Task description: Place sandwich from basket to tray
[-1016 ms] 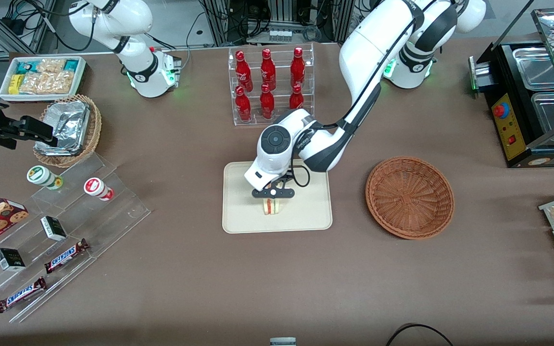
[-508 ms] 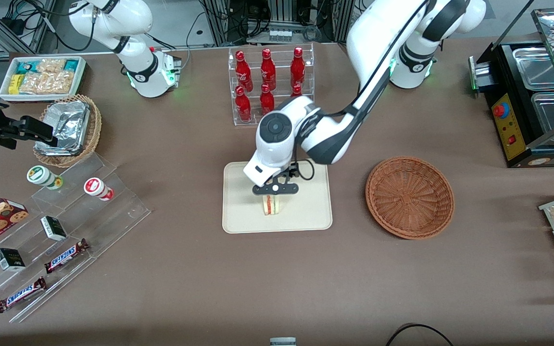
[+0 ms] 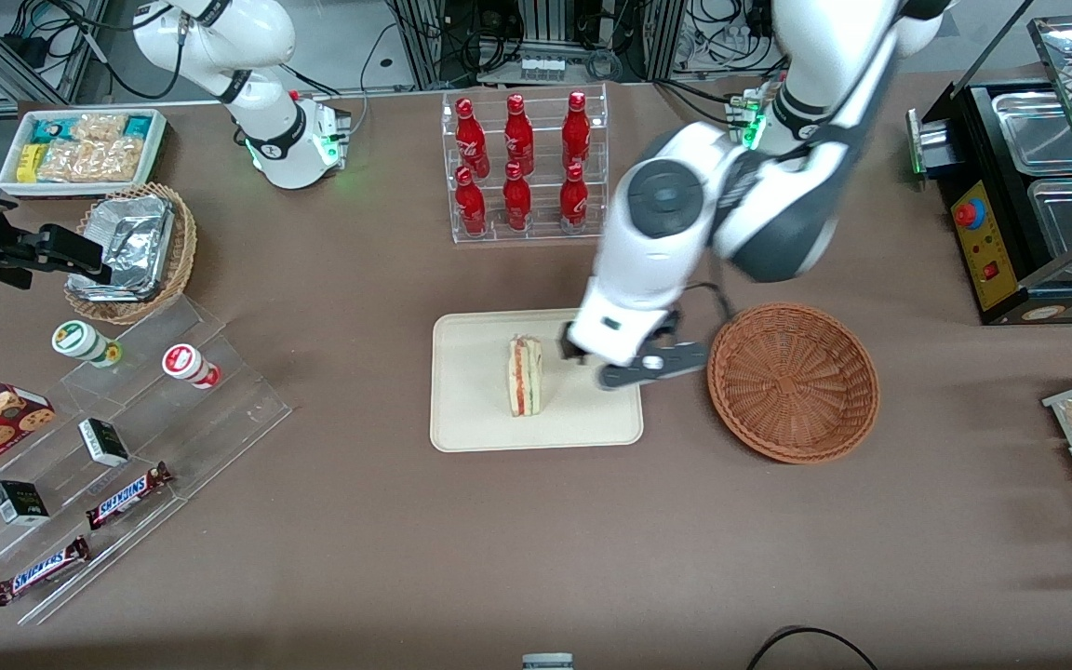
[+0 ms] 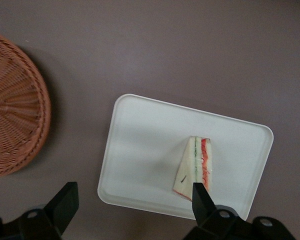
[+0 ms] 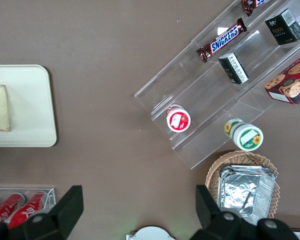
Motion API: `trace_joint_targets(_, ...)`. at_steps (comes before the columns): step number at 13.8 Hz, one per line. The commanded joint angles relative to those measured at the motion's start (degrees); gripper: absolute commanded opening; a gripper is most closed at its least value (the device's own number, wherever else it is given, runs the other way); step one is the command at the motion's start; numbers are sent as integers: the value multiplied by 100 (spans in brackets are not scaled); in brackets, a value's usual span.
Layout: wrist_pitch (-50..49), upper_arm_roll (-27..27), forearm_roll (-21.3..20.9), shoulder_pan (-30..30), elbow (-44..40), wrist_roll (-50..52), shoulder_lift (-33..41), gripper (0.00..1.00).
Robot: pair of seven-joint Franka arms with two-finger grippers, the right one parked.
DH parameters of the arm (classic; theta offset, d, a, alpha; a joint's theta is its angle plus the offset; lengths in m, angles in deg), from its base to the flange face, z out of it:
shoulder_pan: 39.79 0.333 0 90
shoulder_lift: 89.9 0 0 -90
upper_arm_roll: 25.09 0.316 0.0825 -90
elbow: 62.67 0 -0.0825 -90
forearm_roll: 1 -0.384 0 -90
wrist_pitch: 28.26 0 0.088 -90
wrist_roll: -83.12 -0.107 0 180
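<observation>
The pale triangular sandwich wedge (image 3: 525,376) lay on the flat cream rectangular tray (image 3: 471,419), long axis running away from the front camera. The left gripper (image 3: 634,365) hung wide open and empty between tray and round orange-brown wicker basket (image 3: 793,381).

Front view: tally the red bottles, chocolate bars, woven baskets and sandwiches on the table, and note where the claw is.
Red bottles in the clear rack: 6
Snickers chocolate bars: 2
Woven wicker baskets: 2
Triangular white-bread sandwich: 1
Total: 11
Claw: open, above the cream rectangular tray edge.

Sandwich (image 3: 525,376) on tray (image 3: 472,419), pincer (image 3: 634,365) above.
</observation>
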Motion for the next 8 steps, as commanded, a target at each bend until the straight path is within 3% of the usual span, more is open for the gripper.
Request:
trace_joint_targets(1,-443,-52,-49,474,244,21,504,100)
trace_joint_targets(8,-1858,-52,4,1670,288,-2252,1418,100)
